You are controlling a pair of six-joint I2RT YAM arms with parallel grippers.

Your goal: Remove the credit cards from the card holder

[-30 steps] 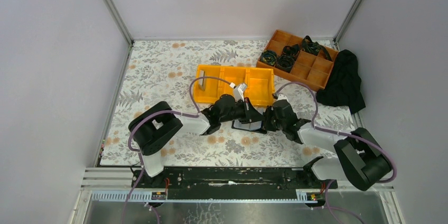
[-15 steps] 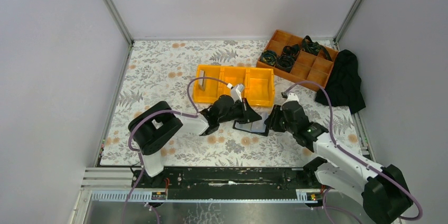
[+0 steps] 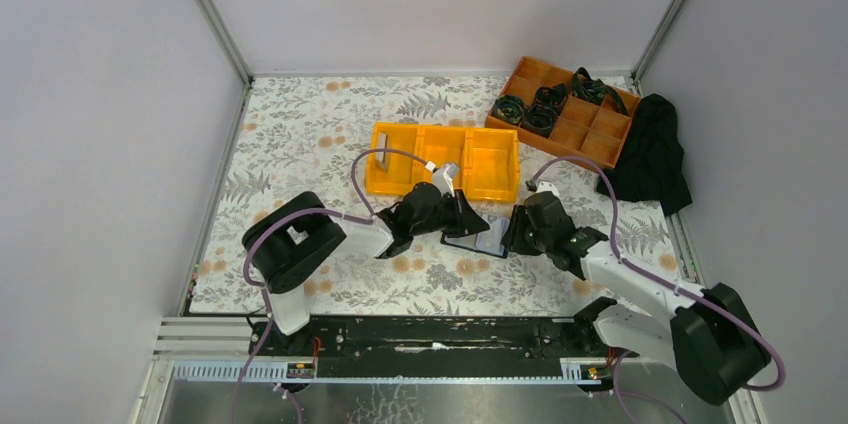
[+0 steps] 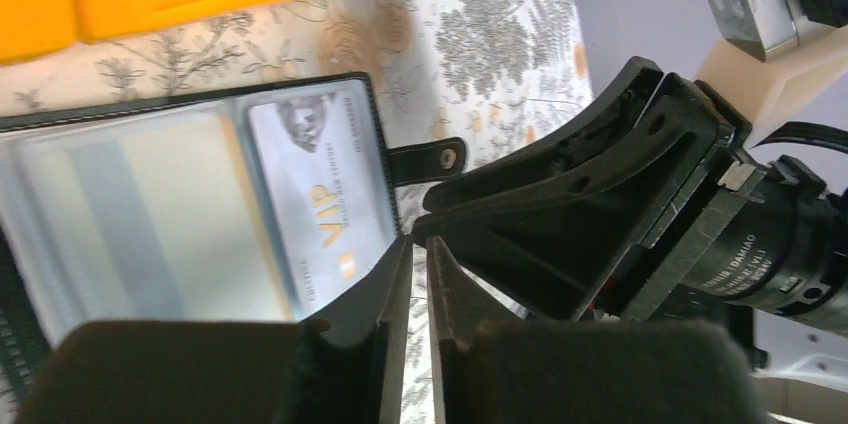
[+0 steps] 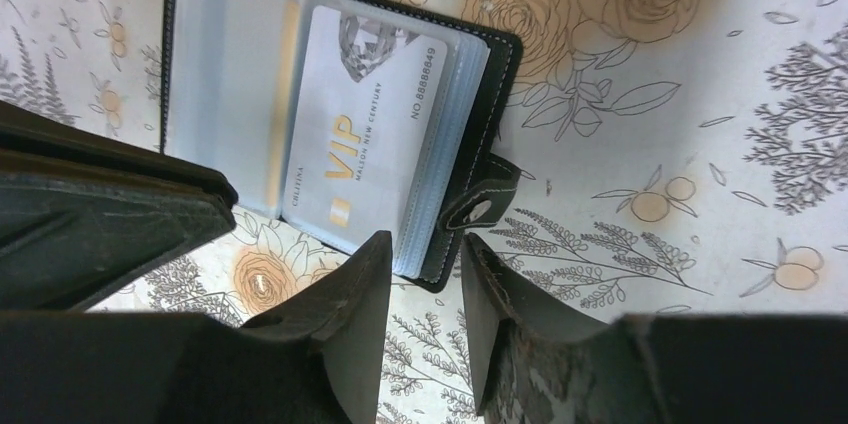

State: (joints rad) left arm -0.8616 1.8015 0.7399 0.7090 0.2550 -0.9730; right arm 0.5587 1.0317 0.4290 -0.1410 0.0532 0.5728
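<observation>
One credit card [image 5: 365,129], long edge twd right tool [image 5: 425,249] (half-spread, empty), lies sleeved in open card holder [image 5: 235,94]; left tool [image 4: 418,249] barely parted, empty.

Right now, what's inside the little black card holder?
The card holder lies open. One silver VIP card shows through clear plastic. The sleeve beside it looks pale and blurry. More sleeves are stacked underneath, so whatever they hold is covered.

Robot lab cell, white panels [image 3: 450,4], aluminium rail [image 3: 200,329]
</observation>
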